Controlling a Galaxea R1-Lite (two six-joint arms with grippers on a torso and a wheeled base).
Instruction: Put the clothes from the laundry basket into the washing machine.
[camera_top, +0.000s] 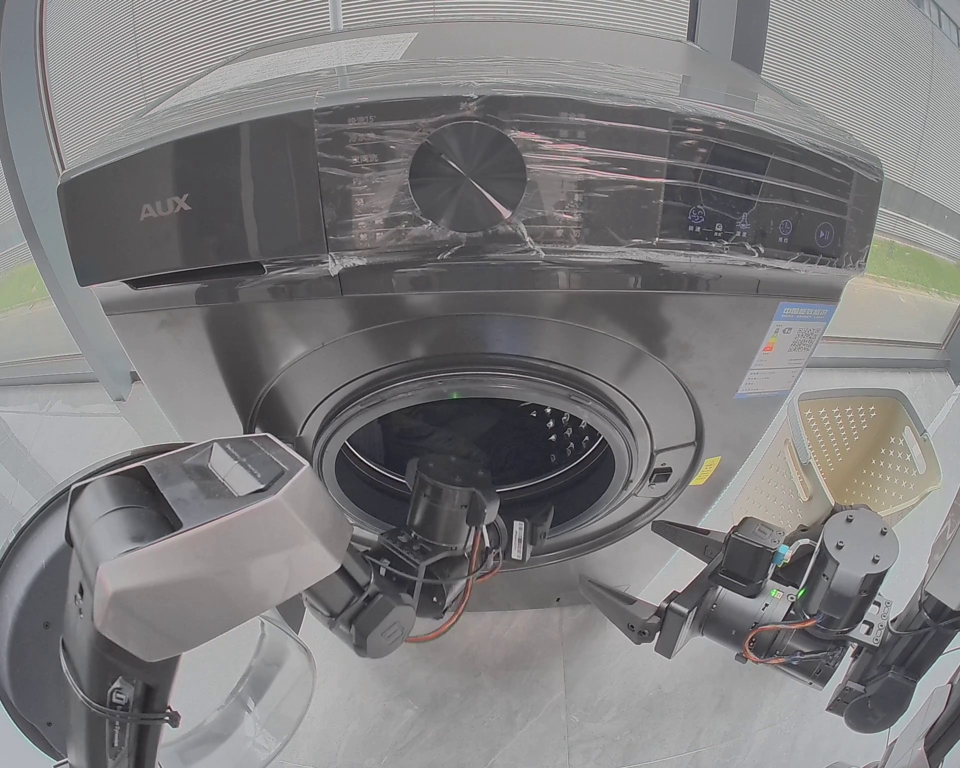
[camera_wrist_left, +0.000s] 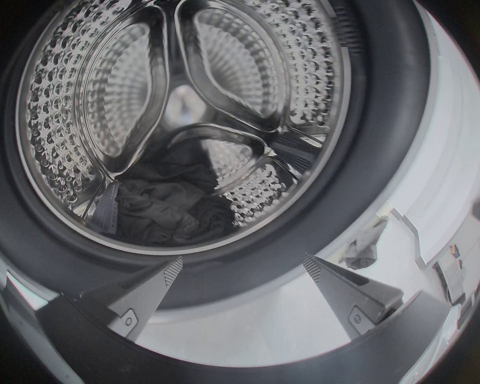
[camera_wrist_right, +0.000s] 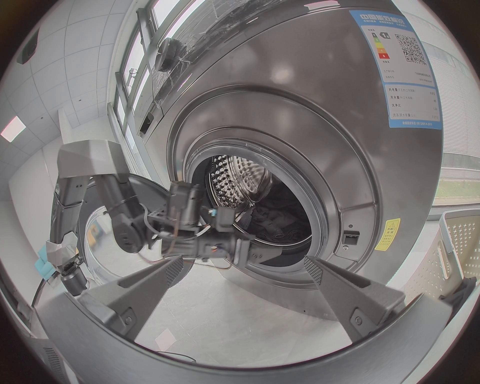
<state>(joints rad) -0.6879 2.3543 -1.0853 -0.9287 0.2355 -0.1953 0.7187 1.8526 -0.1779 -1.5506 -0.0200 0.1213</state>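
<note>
The grey washing machine (camera_top: 480, 320) stands with its round opening (camera_top: 480, 450) uncovered. Dark clothes (camera_wrist_left: 165, 205) lie in a heap at the bottom of the steel drum (camera_wrist_left: 225, 65); they also show as a dark mass (camera_wrist_right: 280, 215) in the right wrist view. My left gripper (camera_wrist_left: 241, 260) is at the lower rim of the opening, open, with nothing between its fingers. My right gripper (camera_top: 622, 555) hangs low in front of the machine's lower right, open and empty. The beige laundry basket (camera_top: 860, 450) stands to the right of the machine, tilted, with dark cloth showing at its near, low end.
The machine's door (camera_top: 30, 600) is swung open at the left, behind my left arm, its glass bowl (camera_top: 250, 690) low beside the arm. Pale tiled floor (camera_top: 540, 680) lies open in front of the machine. The basket's rim (camera_wrist_right: 460, 245) is close to my right arm.
</note>
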